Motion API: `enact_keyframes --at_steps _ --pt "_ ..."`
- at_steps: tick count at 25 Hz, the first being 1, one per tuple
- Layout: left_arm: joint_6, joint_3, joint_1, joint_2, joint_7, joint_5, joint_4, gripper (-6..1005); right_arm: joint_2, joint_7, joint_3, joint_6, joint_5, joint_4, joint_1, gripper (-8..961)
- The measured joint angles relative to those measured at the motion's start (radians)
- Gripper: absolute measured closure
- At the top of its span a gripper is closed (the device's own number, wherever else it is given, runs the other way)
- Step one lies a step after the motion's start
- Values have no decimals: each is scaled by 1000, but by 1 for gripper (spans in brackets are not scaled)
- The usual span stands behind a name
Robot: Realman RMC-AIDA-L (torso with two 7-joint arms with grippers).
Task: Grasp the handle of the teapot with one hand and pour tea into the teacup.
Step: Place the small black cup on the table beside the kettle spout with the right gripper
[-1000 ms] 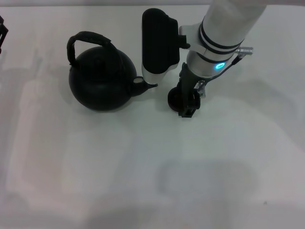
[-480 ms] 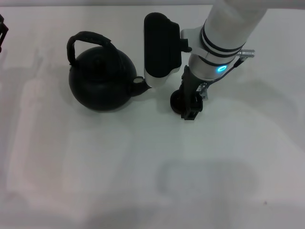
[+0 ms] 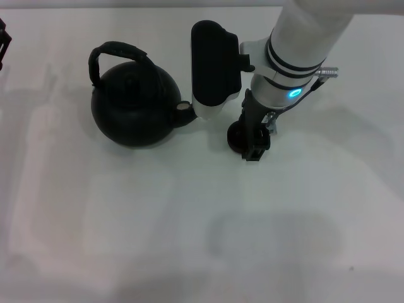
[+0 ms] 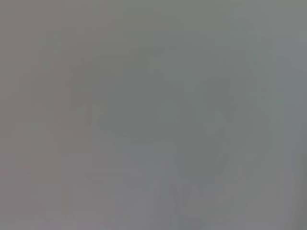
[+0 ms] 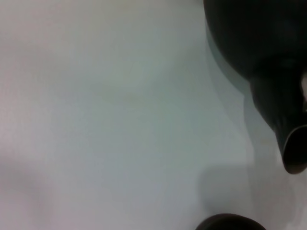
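One right pincer (image 3: 254, 146) over teacup (image 3: 236, 136).

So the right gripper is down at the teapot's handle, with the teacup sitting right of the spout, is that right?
Not quite. In the head view the right gripper is down at the teacup, not the handle. The teacup does sit right of the teapot spout.

- The right gripper (image 3: 254, 144) has drifted a little toward the robot's right and slightly nearer the robot over the last second, moving further from the teapot (image 3: 132, 104).
- The teacup (image 3: 237, 136) has shifted the same way with it, staying at the fingers.
- The black wrist housing (image 3: 214, 63) has moved right too, covering more of the spout (image 3: 184, 111).
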Motion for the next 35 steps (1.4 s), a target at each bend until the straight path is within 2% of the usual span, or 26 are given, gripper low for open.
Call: enact_keyframes --at_steps 25,30,35 --pt "0 -1 -3 0 0 0 3 115 0 -1 -20 4 2 -11 -3 218" --pt "1 -2 -3 0 0 0 5 115 0 -1 -14 6 2 -14 -9 106" --pt "2 -2 -3 0 0 0 5 115 0 -4 22 10 2 -23 -21 105"
